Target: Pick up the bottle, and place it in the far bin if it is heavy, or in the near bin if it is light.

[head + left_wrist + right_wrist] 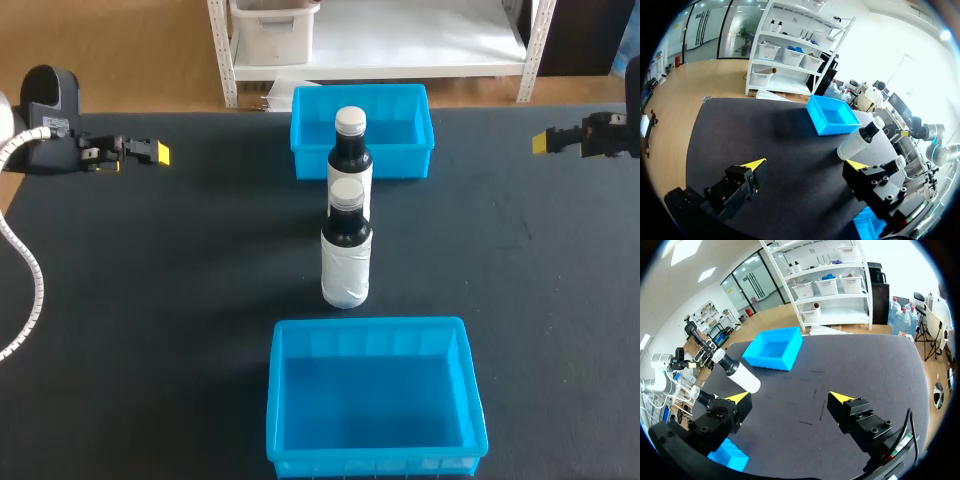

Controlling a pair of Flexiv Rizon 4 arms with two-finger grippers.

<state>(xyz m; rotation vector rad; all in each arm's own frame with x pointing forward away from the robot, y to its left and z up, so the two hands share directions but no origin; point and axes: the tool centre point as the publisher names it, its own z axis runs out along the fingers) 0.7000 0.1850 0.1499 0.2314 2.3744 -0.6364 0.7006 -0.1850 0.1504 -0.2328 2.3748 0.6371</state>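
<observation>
Two dark bottles with white caps and white wraps stand in line mid-table: the near bottle (346, 250) and the far bottle (351, 150). Behind them is the far blue bin (410, 160); in front is the near blue bin (372, 327). My left gripper (152, 152) hovers at the far left, open and empty, well away from the bottles. My right gripper (543, 142) hovers at the far right, also open and empty. From the left gripper (805, 165), both bottles (860, 141) show ahead beside the far bin (832, 116). From the right gripper (790, 397), both bottles (737, 372) and the far bin (774, 349) show ahead.
The black table mat (180, 300) spreads wide on both sides of the bottles. Both bins hold nothing. The table's far edge runs just behind the far bin.
</observation>
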